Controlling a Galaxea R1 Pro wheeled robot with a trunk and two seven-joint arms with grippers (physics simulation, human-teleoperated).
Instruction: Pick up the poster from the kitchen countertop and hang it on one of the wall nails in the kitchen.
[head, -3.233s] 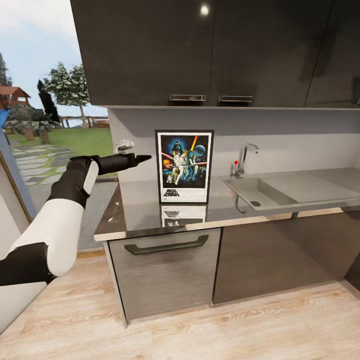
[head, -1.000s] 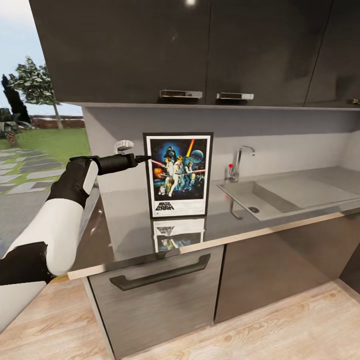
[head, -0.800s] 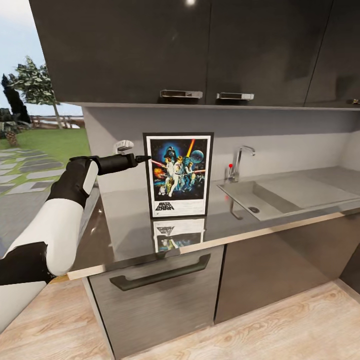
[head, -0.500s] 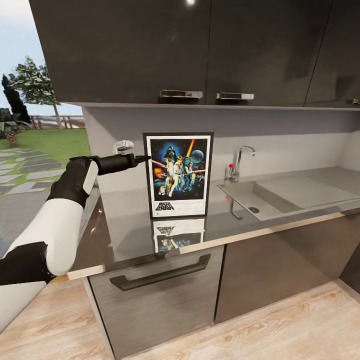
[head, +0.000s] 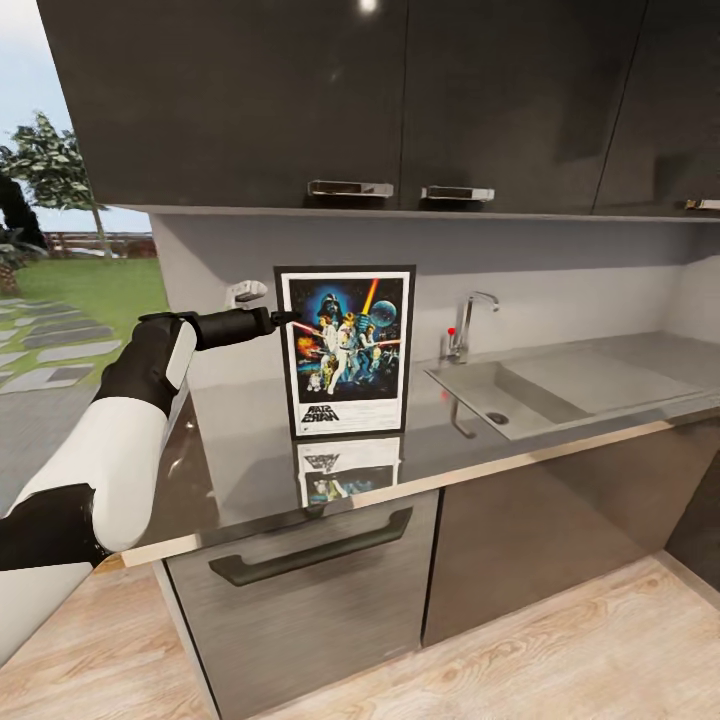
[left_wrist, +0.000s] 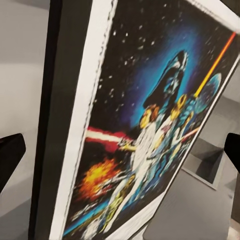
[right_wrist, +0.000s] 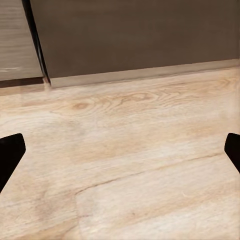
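The poster (head: 345, 350) stands upright on the glossy grey kitchen countertop (head: 250, 440), clear of the backsplash and left of the sink; it has a black frame, a white border and blue-black artwork. My left gripper (head: 287, 319) reaches in from the left at mid-height and overlaps the poster's left edge. In the left wrist view the poster (left_wrist: 150, 130) is very close, its black left edge lying between the spread fingertips (left_wrist: 10, 155) of the open left gripper (left_wrist: 120, 152). My right gripper (right_wrist: 120, 150) hangs open over the wooden floor (right_wrist: 130, 165).
An inset sink (head: 500, 395) with a chrome tap (head: 468, 318) lies right of the poster. Dark wall cabinets (head: 400, 100) hang low above the counter. A small white fitting (head: 245, 293) is part of my left wrist. Dark cabinet fronts (right_wrist: 130, 35) stand near the right gripper.
The whole view has shifted left and closer as the camera moved. My left gripper, short of the poster 3.2 s ago, now overlaps its left edge.
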